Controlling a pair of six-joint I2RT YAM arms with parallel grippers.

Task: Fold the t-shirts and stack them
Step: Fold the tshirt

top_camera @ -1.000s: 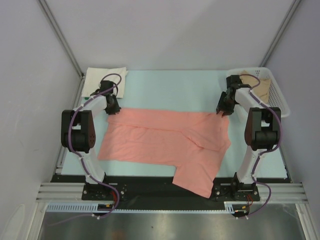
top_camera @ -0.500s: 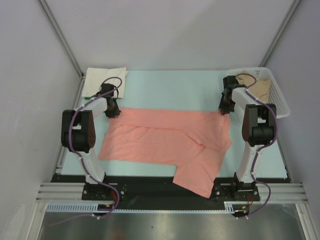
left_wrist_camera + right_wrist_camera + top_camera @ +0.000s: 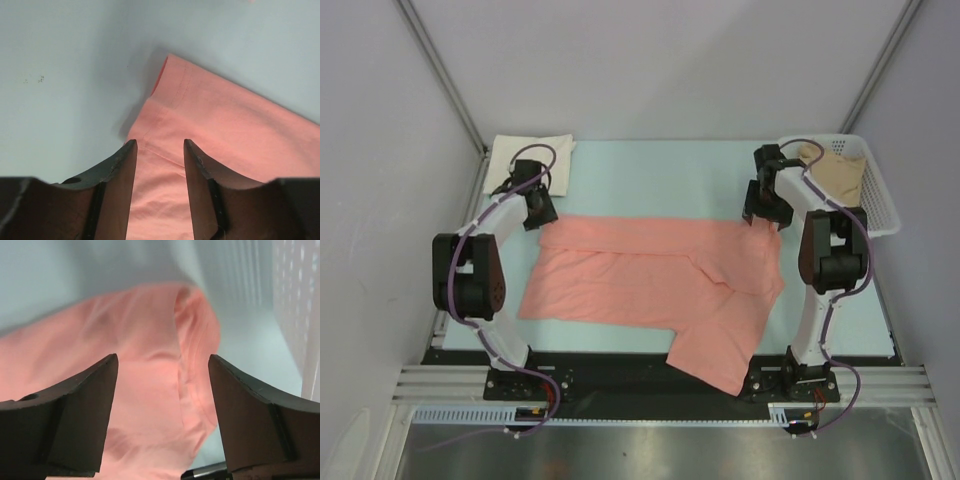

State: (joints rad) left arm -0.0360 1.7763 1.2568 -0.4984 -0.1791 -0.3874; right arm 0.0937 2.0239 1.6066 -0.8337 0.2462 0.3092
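The salmon-pink t-shirt (image 3: 650, 275) lies spread flat across the middle of the table, with one part hanging toward the near edge. My left gripper (image 3: 542, 218) hovers open over its far left corner; in the left wrist view the gripper (image 3: 159, 145) has flat cloth (image 3: 225, 125) beneath the gap. My right gripper (image 3: 758, 218) stands open over the far right corner, and the right wrist view shows that gripper (image 3: 162, 360) wide apart above the shirt's rumpled edge (image 3: 145, 390). A cream-white t-shirt (image 3: 525, 160) sits folded at the back left. A tan-beige t-shirt (image 3: 835, 172) lies in the basket.
A white mesh basket (image 3: 882, 205) stands at the back right, close behind my right arm; its wall (image 3: 300, 300) shows in the right wrist view. Grey walls enclose the pale blue table (image 3: 660, 175) on three sides.
Both grippers have opened and let go of the salmon shirt's far corners. They have stayed close above the cloth. The shirt lies where it was.
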